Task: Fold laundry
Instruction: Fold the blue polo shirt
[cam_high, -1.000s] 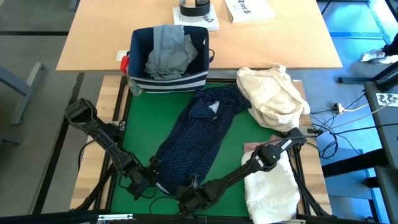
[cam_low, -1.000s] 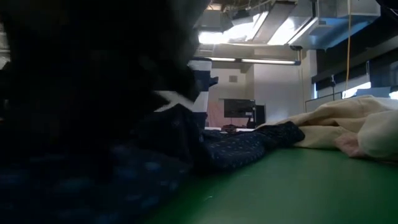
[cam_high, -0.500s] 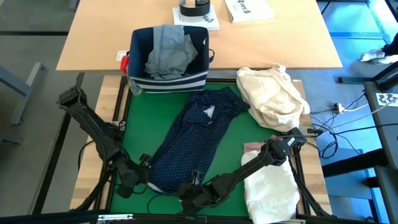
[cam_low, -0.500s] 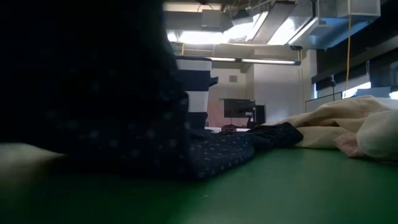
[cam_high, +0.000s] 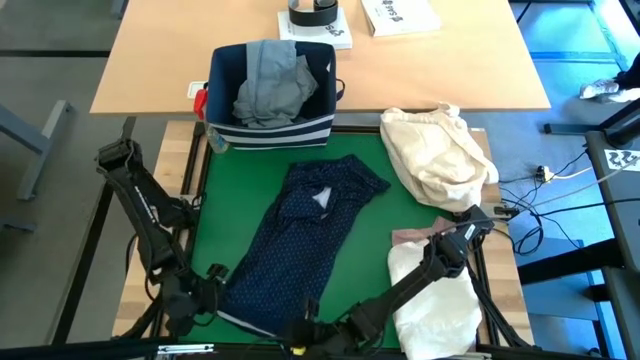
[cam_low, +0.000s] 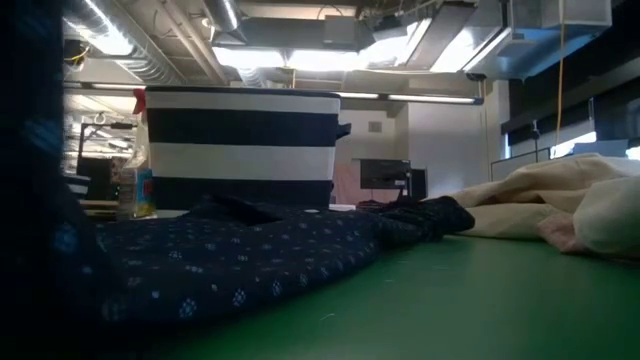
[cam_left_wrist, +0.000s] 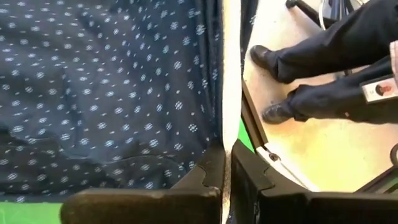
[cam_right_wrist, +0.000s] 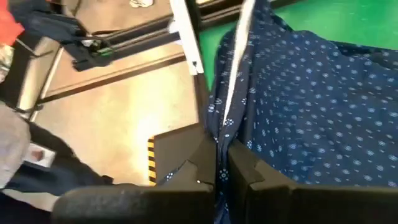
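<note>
The navy white-dotted shirt (cam_high: 305, 235) lies lengthwise on the green mat (cam_high: 400, 215), its collar end toward the striped bin; the low view shows it spread flat (cam_low: 240, 265). My left gripper (cam_high: 208, 292) is shut on the left end of the shirt's near hem. My right gripper (cam_high: 305, 332) is shut on the same hem farther right, at the table's near edge. Both near corners are raised off the mat. The white shirt (cam_high: 435, 305) and the pale pink top (cam_high: 405, 238) lie at the near right. My left gripper pinches the shirt's white-lined edge (cam_left_wrist: 229, 134) between its two fingers, at the hem's left end. The fingers slant downward. That corner is lifted, and the rest of the shirt lies on the mat. My right gripper pinches a gathered fold of the hem with its white-lined edge (cam_right_wrist: 219, 127) between its two fingers, slanting down. This end hangs lifted at the near edge, and the cloth runs back onto the mat.
The navy striped bin (cam_high: 268, 125) holds light grey jeans (cam_high: 270, 80) at the far edge. A cream-beige bundle (cam_high: 440, 150) lies at the far right. A person's legs (cam_left_wrist: 323, 62) stand beside the table. Bare mat shows on both sides of the shirt.
Both grippers have risen and drawn back toward the table's near edge, the left one also going left, while staying shut on the hem. The shirt has slid toward the near edge, away from the cream bundle. Its near hem is lifted and spread wider.
</note>
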